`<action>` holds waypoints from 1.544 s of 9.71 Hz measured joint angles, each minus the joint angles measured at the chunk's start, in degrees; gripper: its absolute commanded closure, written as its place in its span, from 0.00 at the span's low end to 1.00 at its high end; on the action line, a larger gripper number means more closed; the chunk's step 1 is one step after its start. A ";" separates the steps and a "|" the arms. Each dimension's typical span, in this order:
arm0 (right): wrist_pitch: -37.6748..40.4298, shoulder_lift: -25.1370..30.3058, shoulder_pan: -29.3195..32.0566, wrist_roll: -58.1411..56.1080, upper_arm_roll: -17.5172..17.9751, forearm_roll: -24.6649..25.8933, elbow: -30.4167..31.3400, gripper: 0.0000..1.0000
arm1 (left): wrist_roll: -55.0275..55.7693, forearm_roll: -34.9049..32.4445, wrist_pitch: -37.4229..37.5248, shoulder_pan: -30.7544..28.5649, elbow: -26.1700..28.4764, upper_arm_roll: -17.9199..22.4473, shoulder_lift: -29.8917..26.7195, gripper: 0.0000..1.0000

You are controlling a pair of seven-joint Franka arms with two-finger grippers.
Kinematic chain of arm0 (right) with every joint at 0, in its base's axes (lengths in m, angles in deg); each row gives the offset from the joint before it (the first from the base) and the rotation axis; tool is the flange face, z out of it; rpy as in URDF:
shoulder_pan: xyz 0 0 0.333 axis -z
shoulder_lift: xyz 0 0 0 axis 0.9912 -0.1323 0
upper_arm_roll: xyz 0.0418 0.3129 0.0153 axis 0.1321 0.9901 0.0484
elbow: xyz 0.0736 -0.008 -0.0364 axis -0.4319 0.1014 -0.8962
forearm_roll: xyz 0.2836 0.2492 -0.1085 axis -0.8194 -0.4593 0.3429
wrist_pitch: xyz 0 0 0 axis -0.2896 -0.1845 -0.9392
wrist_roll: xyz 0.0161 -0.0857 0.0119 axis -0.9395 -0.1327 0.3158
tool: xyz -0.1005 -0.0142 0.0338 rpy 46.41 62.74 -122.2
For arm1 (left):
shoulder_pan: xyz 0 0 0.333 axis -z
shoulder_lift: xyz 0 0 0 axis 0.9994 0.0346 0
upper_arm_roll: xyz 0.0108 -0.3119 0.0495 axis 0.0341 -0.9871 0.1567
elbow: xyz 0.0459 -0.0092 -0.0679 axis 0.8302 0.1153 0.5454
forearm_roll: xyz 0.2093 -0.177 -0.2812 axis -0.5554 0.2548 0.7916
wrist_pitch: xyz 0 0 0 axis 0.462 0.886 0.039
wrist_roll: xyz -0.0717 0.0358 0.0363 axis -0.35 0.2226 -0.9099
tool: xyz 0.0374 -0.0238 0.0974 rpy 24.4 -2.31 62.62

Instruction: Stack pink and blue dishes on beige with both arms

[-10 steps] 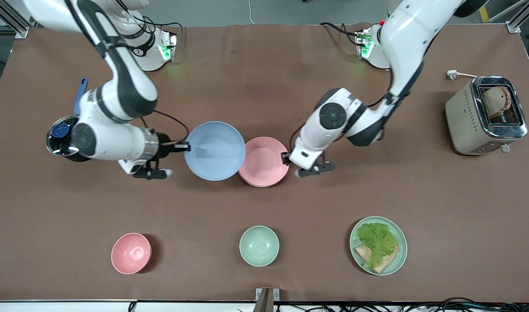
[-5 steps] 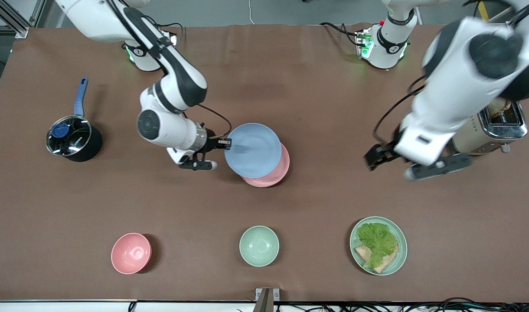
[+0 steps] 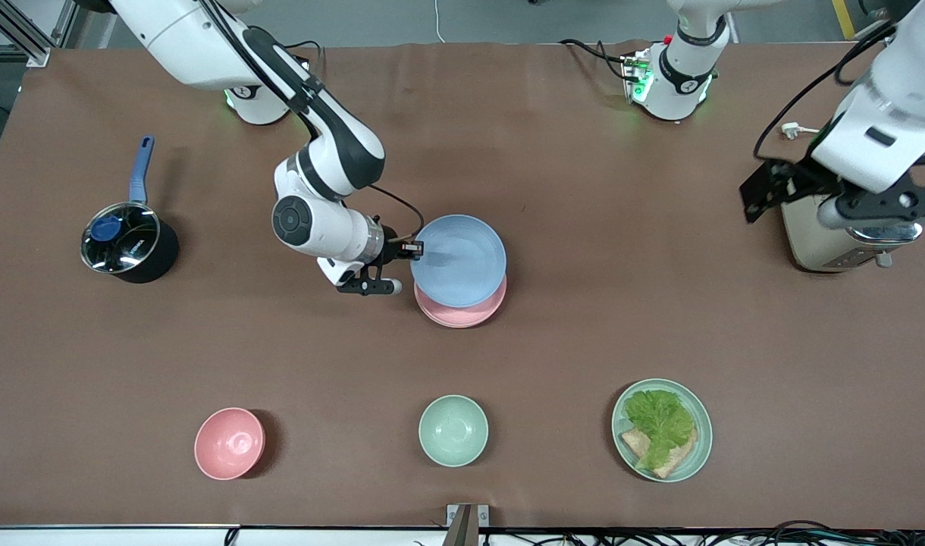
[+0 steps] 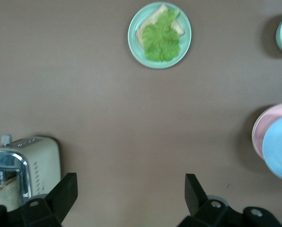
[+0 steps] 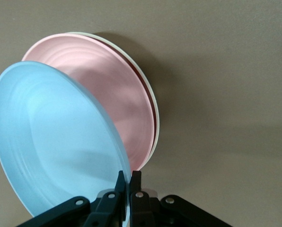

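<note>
While the brown table (image 3: 553, 341) is stretching wide under both arms, open bare cloth is lying all around the middle stack, with the other items sitting well apart from it. Toward the left arm's end, one toaster (image 3: 811, 235) is standing near the table's edge, and the left gripper (image 3: 834, 201) is hanging over it with its fingers (image 4: 65, 191) spread wide and holding nothing; the left wrist view is showing bare table between them. Toward the right arm's end, one black saucepan (image 3: 129, 246) is resting with its blue handle pointing toward the robots' side.

At the table's middle, three plates are gathering in one place. One blue plate (image 3: 458, 260) is being held by its rim in the right gripper (image 3: 412, 248), whose fingers are pinched narrowly on that edge. The blue plate is tilting, its gripped rim raised, over one pink plate (image 3: 456, 312), and is sitting shifted slightly toward the robots so a pink crescent is showing on the side nearer the front camera. In the right wrist view, one beige plate (image 5: 148, 90) is peeking out as a thin cream rim beneath the pink plate (image 5: 108, 99), the two lying flat together.

Nearer the front camera, one mint-green plate (image 3: 701, 432) with lettuce and bread, one mint-green bowl (image 3: 453, 430) and one pink bowl (image 3: 229, 443) are sitting in a row, well spaced.
</note>
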 measured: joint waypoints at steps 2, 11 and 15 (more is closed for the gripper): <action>-2.06 -1.12 0.00 0.00 -0.05 0.00 0.17 0.41 | -3.93 2.71 1.40 2.18 4.48 6.51 -4.50 0.00; 27.12 23.97 10.63 -1.13 -7.90 15.81 -3.74 0.00 | -4.64 2.97 2.10 2.14 10.05 7.66 -10.07 0.00; 44.03 32.76 9.80 -16.43 -26.52 16.88 -12.21 0.00 | -5.11 2.97 2.10 2.17 10.04 7.70 -9.73 0.00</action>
